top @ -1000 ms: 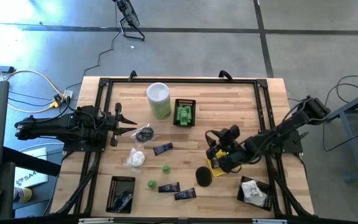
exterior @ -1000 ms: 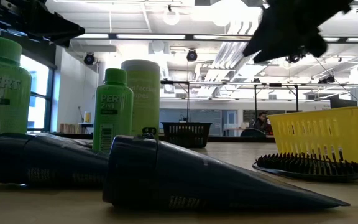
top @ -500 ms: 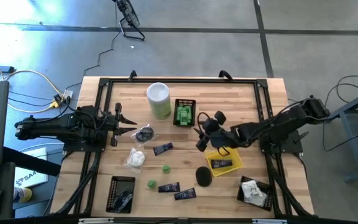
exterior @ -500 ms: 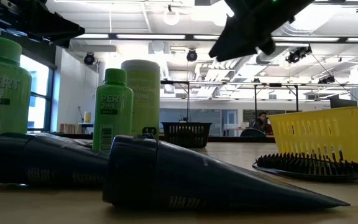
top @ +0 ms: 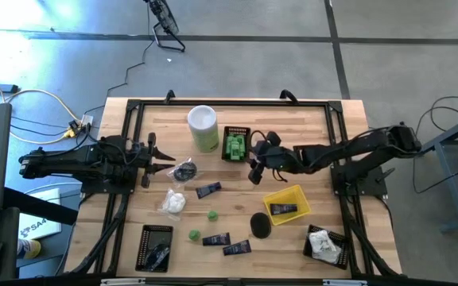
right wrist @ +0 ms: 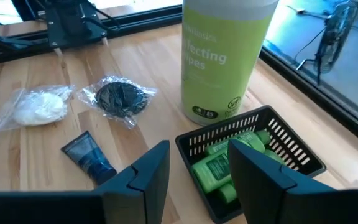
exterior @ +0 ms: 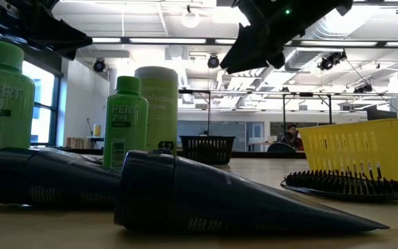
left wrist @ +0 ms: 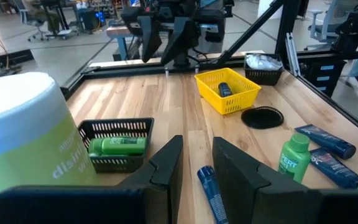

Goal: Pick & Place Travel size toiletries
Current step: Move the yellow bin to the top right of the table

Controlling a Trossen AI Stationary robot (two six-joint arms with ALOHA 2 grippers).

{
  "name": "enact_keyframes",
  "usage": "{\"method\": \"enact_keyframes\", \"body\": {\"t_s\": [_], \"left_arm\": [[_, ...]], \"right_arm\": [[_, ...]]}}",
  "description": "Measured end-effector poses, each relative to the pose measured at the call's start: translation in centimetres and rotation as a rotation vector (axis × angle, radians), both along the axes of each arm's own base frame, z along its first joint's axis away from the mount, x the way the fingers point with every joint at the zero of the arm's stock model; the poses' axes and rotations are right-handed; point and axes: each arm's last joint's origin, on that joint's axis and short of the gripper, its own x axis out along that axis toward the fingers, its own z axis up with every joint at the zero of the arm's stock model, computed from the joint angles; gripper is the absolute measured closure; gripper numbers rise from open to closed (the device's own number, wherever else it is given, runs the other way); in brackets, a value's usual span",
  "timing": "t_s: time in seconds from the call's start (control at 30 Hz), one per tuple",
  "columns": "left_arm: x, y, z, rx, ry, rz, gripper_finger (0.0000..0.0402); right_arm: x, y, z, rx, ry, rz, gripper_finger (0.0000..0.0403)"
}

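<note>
Toiletries were partly sorted: little green bottles lay in the black mesh basket just beside the right pincer, apart and empty; dark navy tubes waited on the desk.

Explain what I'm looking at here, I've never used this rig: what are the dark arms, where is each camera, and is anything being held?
These are two robot arms at a wooden table. One picture looks straight down, one sits at table height, and one camera rides on each wrist.

The left gripper waits at the table's left edge, fingers apart, empty. The right gripper hovers just beside the black basket of green bottles, fingers apart, holding nothing.

Also on the table: a tall white-and-green canister, a yellow basket with a navy tube inside, more navy tubes, loose green bottles, a white packet, a wrapped dark round piece, and two more black baskets.
</note>
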Motion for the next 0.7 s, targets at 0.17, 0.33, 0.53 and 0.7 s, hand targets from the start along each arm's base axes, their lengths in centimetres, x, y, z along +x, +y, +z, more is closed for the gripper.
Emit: {"method": "enact_keyframes", "body": {"t_s": [0.17, 0.33, 0.53, 0.7], "left_arm": [[0.00, 0.00, -0.03, -0.001, 0.003, 0.000, 0.0318], [0.00, 0.00, -0.03, -0.003, 0.003, 0.001, 0.0318], [0.00, 0.00, -0.04, -0.058, 0.004, 0.008, 0.0318], [0.00, 0.00, -0.04, -0.066, 0.004, 0.011, 0.0318]], "right_arm": [[0.11, -0.54, -0.08, 0.056, 0.006, 0.066, 0.0247], [0.16, -0.31, -0.12, 0.105, 0.009, 0.146, 0.0247], [0.19, 0.03, -0.13, 0.150, 0.010, 0.219, 0.0247], [0.41, 0.15, 0.23, 0.249, -0.054, 0.211, 0.0247]]}}
